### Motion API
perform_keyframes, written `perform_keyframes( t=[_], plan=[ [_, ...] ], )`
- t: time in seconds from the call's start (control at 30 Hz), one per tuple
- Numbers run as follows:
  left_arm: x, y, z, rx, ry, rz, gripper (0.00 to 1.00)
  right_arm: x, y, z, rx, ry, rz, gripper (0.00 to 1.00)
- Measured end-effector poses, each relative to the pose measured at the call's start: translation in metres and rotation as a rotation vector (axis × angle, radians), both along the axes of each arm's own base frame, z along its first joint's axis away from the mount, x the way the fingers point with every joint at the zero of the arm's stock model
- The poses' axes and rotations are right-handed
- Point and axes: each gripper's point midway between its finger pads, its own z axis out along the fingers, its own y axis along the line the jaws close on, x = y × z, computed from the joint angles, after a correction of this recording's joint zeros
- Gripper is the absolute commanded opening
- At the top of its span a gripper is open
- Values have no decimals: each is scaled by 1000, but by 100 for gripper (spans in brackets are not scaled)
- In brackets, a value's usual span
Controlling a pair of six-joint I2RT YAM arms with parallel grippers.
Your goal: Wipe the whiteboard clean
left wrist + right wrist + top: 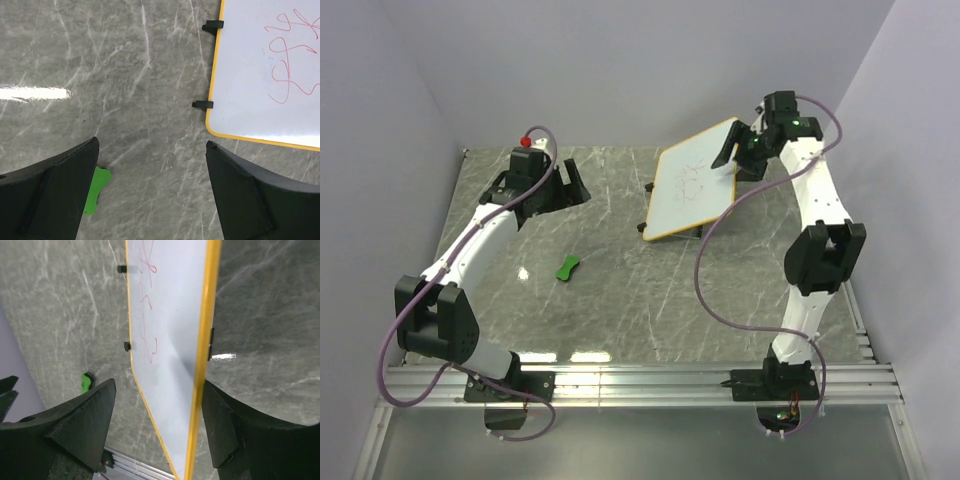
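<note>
Bearing red scribbles (292, 55), whiteboard (705, 205): yellow rim, rounded corners, black feet (203, 104)

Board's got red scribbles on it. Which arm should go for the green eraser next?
Left, probably. The left tool is open and empty, with the green eraser close by on its side. The right tool straddles the whiteboard's far edge, jaws apart, farther from the eraser.

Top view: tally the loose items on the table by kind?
Whiteboard: 1
Green eraser: 1
Total: 2
</note>
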Motion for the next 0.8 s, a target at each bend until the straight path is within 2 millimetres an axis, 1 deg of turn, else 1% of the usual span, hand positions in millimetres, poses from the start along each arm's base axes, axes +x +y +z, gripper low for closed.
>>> perform_keyframes(
  t=[0.13, 0.2, 0.27, 0.33, 0.4, 0.47, 0.53, 0.63, 0.7, 0.8],
  plan=[
    [1, 3, -1, 22, -5, 0, 90, -5, -17, 34, 7, -75, -40, 76],
    [-1, 5, -6, 33, 2, 4, 89, -11, -24, 53, 9, -119, -57, 76],
    [-8, 8, -17, 44, 23, 9, 88, -20, -27, 72, 10, -164, -65, 76],
    [-20, 12, -35, 60, 71, 15, 87, -30, -28, 88, 12, -198, -66, 75],
    [-31, 14, -54, 71, 114, 17, 86, -37, -28, 96, 14, -217, -67, 76],
    [-44, 12, -74, 94, 164, 8, 86, -41, -28, 99, 14, -222, -68, 75],
    [-55, 7, -89, 125, 213, -9, 86, -42, -28, 97, 11, -217, -71, 75],
    [-61, -4, -109, 152, 264, -40, 84, -43, -30, 89, 3, -196, -78, 75],
    [-68, -7, -122, 157, 287, -56, 84, -44, -30, 85, 2, -182, -79, 75],
    [-84, -3, -144, 171, 335, -62, 84, -46, -30, 75, 2, -156, -81, 74]
  ],
)
